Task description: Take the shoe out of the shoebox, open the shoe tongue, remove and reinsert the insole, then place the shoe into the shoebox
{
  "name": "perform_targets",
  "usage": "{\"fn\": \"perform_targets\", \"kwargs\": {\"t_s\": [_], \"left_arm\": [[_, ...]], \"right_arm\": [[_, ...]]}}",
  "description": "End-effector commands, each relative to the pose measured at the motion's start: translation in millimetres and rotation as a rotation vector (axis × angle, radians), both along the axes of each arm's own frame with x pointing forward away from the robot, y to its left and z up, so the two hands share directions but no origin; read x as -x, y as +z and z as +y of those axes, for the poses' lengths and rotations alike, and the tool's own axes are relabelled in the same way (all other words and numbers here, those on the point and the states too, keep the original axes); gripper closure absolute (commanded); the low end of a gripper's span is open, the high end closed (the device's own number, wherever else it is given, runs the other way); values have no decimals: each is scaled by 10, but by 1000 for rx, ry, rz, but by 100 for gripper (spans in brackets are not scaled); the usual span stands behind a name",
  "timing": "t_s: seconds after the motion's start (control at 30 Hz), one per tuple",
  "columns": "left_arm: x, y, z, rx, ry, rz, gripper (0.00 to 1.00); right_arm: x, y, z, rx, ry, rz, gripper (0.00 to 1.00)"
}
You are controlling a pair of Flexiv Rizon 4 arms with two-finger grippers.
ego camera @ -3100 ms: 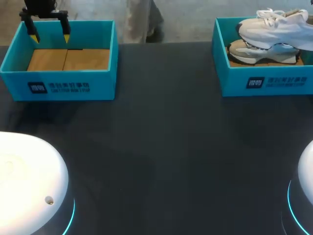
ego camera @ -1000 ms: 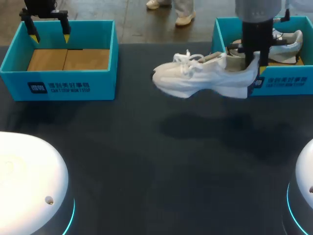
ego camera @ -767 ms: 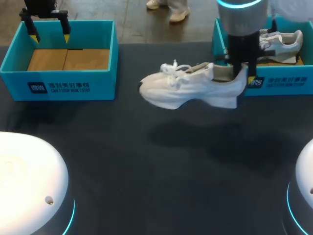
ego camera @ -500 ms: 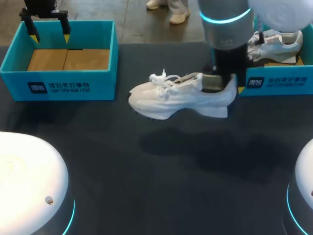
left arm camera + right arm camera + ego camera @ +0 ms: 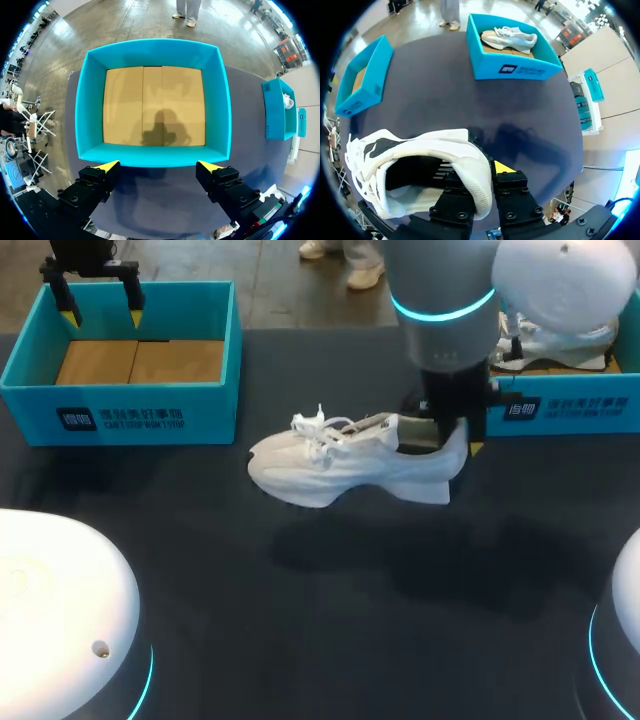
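White shoe (image 5: 420,150) pinched at its heel collar by the right gripper (image 5: 480,175), one finger inside, one outside; sole seems clear of the table (image 5: 300,590) (shadow beneath). Shoebox (image 5: 515,70) well apart, ahead of the fingers. Step: take-out. Next: lower flat, release. Left gripper (image 5: 155,167) spread above the other box (image 5: 90,100).

Head cam overhead; wrist cams closer, sharing left shoebox (image 5: 205,405).

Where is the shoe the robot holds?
In the head view, the white shoe hangs over the table in the right gripper, beside the right shoebox.
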State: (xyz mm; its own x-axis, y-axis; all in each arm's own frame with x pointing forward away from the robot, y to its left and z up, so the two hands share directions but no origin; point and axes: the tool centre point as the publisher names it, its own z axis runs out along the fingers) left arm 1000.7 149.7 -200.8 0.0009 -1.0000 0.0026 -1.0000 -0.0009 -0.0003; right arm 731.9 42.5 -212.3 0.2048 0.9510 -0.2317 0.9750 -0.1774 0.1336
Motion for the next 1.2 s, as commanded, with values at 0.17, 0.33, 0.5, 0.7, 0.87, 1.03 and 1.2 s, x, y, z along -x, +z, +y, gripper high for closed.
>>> {"fn": "perform_targets", "kwargs": {"t_s": [0.17, 0.33, 0.5, 0.7, 0.87, 1.03, 1.2], "left_arm": [[3, 3, 0, -1, 0, 0, 0], [3, 3, 0, -1, 0, 0, 0], [3, 3, 0, -1, 0, 0, 0], [3, 3, 0, -1, 0, 0, 0], [3, 3, 0, -1, 0, 0, 0], [3, 3, 0, -1, 0, 0, 0], [3, 3, 0, -1, 0, 0, 0]], "right_arm": [[-61, -433, 122, -2, 26, 36, 100], [-73, -756, 177, -18, 49, 80, 100], [-78, -1051, 254, -24, 75, 119, 100], [-90, -1349, 378, -33, 92, 143, 100], [-138, -1507, 489, 1, 98, 154, 100], [-150, -1581, 540, 31, 92, 161, 100], [-141, -1629, 537, 25, 94, 171, 100]]}}
